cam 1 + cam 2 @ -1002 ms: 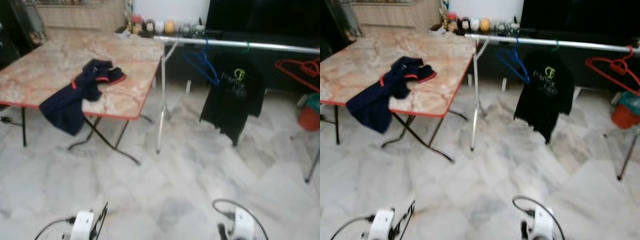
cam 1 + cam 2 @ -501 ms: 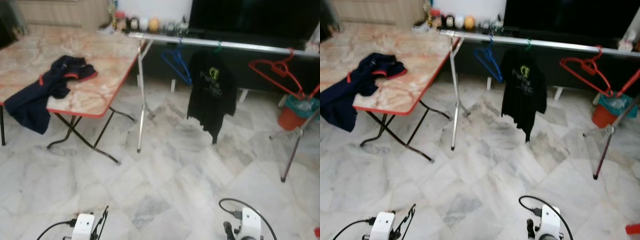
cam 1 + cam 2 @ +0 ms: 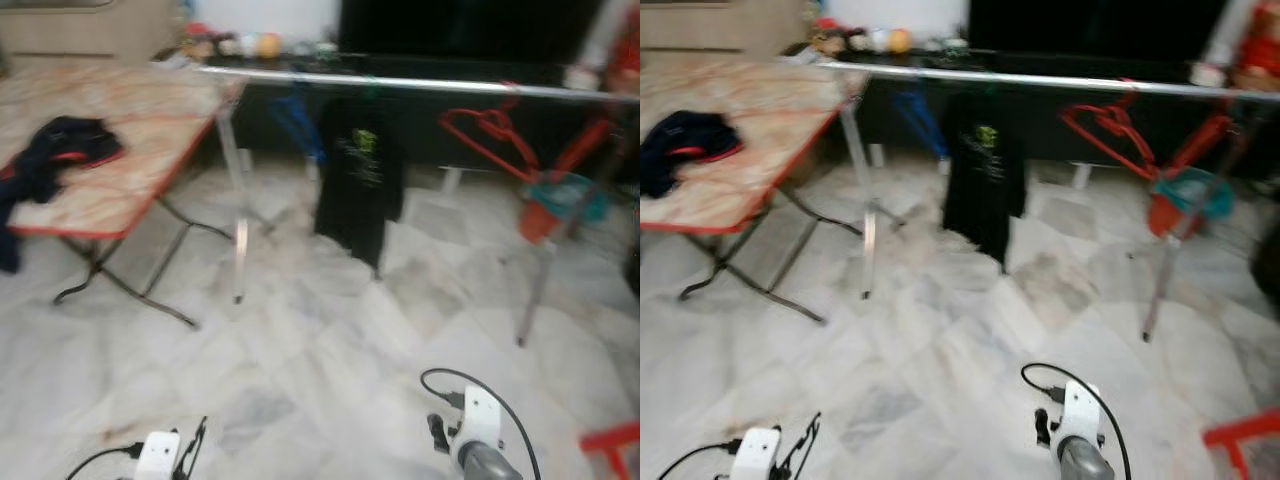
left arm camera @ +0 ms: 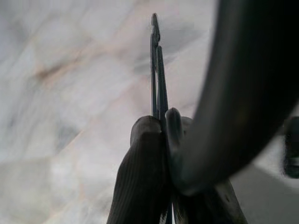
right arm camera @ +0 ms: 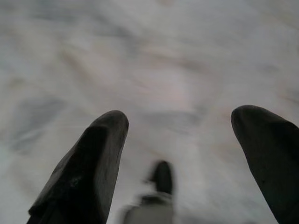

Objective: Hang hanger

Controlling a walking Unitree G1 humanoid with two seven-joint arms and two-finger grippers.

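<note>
Left gripper (image 4: 161,122): fingers (image 4: 145,158) pressed together, clamped on a thin dark wire piece (image 4: 157,65) that stands out past the tips over the floor; what that piece belongs to cannot be told. A thick dark curved bar (image 4: 243,79) crosses close in front of this wrist camera. Right gripper (image 5: 180,123): fingers (image 5: 88,163) spread wide, nothing between them, pointing down at the marble floor (image 3: 330,370). Both arms low, well short of the rack. Clothes rail (image 3: 400,83): silver, horizontal, far ahead of both grippers. On it, red hanger (image 3: 487,128), bare, ahead of the right gripper; black T-shirt (image 3: 358,180) hung near the middle; blue hanger (image 3: 298,120) just beside it, toward the left gripper's side. Folding table (image 3: 130,180): ahead and outward of the left gripper, dark garment (image 3: 55,155) lying on it. Head views blurred.
</note>
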